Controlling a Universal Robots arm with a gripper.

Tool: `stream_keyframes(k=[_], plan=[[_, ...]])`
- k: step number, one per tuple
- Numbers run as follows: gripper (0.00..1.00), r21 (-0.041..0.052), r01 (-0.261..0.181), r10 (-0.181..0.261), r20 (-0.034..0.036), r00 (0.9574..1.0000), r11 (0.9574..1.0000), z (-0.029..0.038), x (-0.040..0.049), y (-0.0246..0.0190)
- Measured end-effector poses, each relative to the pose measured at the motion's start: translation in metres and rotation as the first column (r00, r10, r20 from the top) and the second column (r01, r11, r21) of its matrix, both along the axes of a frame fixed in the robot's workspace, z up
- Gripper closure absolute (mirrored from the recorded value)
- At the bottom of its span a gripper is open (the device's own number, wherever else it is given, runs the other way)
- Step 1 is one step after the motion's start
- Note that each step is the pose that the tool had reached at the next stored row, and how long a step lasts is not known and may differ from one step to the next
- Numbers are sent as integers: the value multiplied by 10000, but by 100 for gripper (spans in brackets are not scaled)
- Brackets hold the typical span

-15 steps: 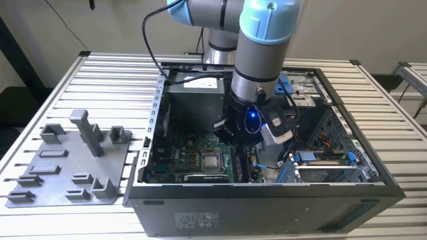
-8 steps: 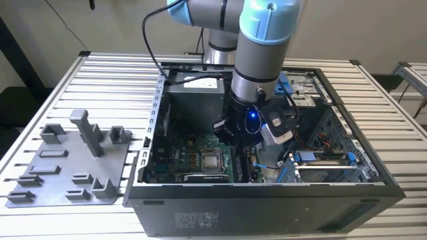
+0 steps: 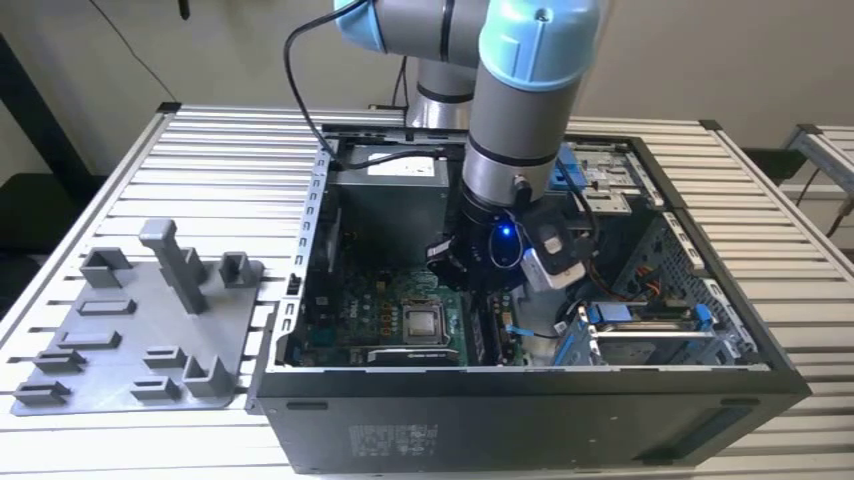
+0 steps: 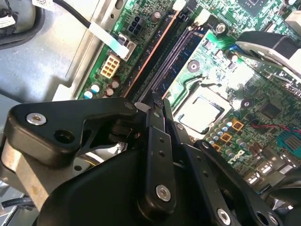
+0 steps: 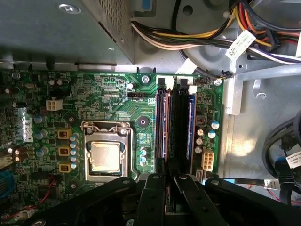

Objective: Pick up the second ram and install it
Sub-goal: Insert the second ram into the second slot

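Looking down into the open computer case (image 3: pixel 534 395), we see the arm reaching inside, its gripper (image 5: pixel 170 175) poised over the memory slots (image 5: pixel 162 125) on the motherboard (image 5: pixel 94 94). Its fingers (image 5: pixel 155 188) are drawn close together with a thin gap between them. The second ram (image 5: pixel 190 125), a blue strip, stands edgewise in the slots beside an empty one, just beyond the fingertips; we cannot tell whether the tips pinch its near end, since the black linkage hides that spot in both wrist views. White tags on the cables (image 5: pixel 240 44) carry print too small for us to read. The processor socket (image 5: pixel 106 153) sits near the slots. In the exterior view, a grey fixture plate (image 3: pixel 134 345) with upright posts lies outside the case, on the exterior view's left.
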State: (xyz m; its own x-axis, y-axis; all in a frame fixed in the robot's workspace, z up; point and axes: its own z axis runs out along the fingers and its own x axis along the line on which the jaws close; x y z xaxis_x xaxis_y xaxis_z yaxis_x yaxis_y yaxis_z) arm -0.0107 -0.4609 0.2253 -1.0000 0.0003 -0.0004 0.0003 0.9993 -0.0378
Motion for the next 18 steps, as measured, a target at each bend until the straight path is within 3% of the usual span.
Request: stream_keyframes(k=[4, 18], plan=[[86, 49, 49, -49, 0, 10000, 10000, 1, 1, -7], [86, 49, 157, -157, -1, 9999, 9999, -10, 29, -8]])
